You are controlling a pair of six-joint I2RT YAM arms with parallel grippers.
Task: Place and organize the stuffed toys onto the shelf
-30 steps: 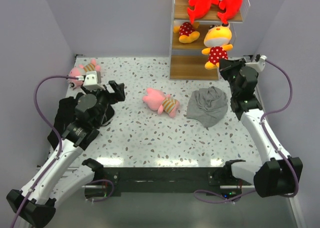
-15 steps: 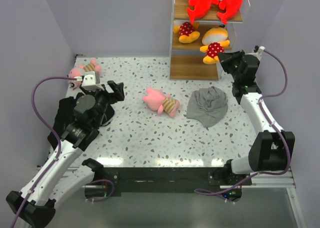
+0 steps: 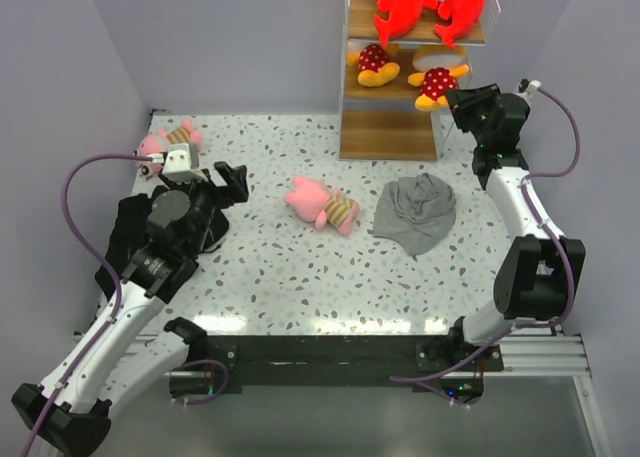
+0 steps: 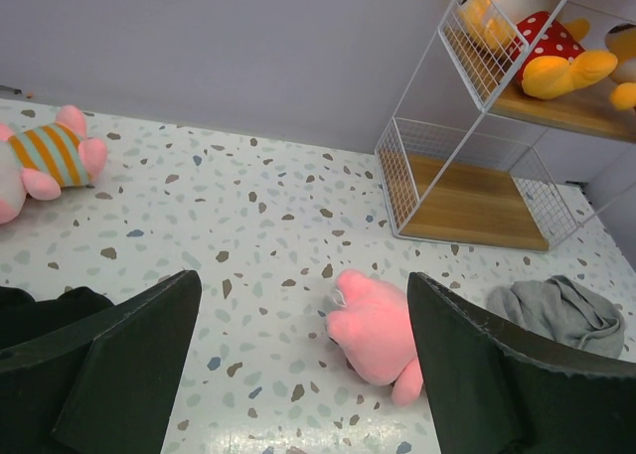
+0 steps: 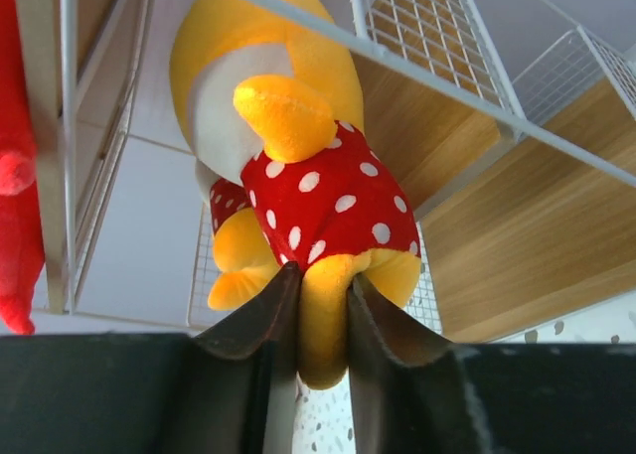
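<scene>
Far left by the wall, first pink toy (image 3: 168, 137) in a striped shirt, lying on the speckled table (image 3: 300, 287), well apart from the other toys. Just nearer than that, left gripper (image 4: 303, 295) hovering above the table, jaws spread wide, holding nothing. Beneath that arm, at the table's left edge, black cloth (image 3: 122, 232). Mid-table, second pink toy (image 3: 322, 205) on its side, head to the left, striped shirt to the right. Right of it, grey cloth (image 3: 415, 212) in a crumpled heap, near the foot of the shelf (image 3: 385, 135). At the far edge, right of centre, the shelf upright against the back wall. On its top board, two red-and-white toys (image 3: 430, 2) side by side, tails hanging over the front edge. On its middle board, left yellow toy (image 3: 375, 65) lying well inside, and right yellow toy (image 5: 318, 191) beside it at the right front, legs sticking out past the frame. Far right, right gripper (image 5: 323, 310) level with the middle board, jaws narrow, pinching one yellow leg of the right yellow toy from both sides
</scene>
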